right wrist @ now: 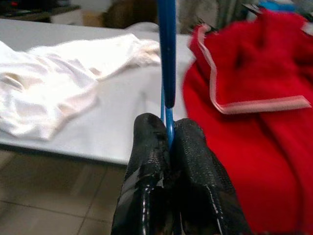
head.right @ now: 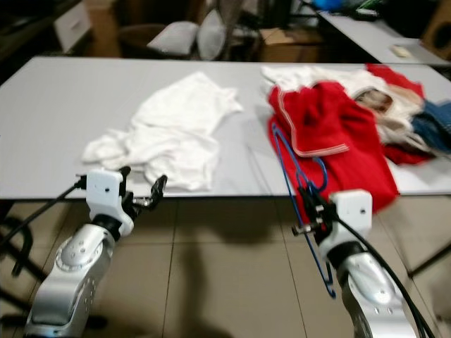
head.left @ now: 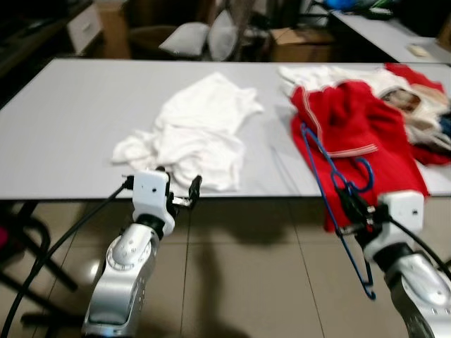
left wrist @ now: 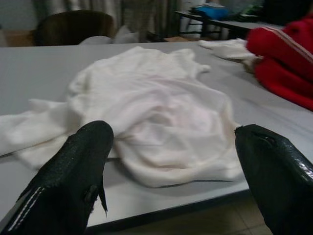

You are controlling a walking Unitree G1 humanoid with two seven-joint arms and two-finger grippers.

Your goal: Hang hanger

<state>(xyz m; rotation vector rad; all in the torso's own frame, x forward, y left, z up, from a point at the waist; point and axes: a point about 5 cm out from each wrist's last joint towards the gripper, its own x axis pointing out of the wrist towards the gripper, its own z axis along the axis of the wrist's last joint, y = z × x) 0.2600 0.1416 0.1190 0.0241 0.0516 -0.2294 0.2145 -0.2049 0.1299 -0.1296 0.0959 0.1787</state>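
Observation:
A blue wire hanger [head.left: 331, 179] stands tilted off the table's front edge, its top leaning over the red garment [head.left: 352, 134]. My right gripper [head.left: 350, 204] is shut on the hanger's wire, which shows clamped between the black fingers [right wrist: 193, 161] in the right wrist view. A crumpled white shirt [head.left: 194, 130] lies on the grey table [head.left: 70, 120]. My left gripper [head.left: 180, 189] hovers open just off the table's front edge, in front of the white shirt [left wrist: 146, 112], with nothing between its fingertips [left wrist: 83, 161].
More clothes, white, beige and denim, are piled at the table's right end [head.left: 416, 98]. Beyond the table stand a chair with pillows [head.left: 190, 35], cardboard boxes [head.left: 299, 42] and another table [head.left: 380, 28]. A black frame [head.left: 28, 246] stands on the tiled floor at left.

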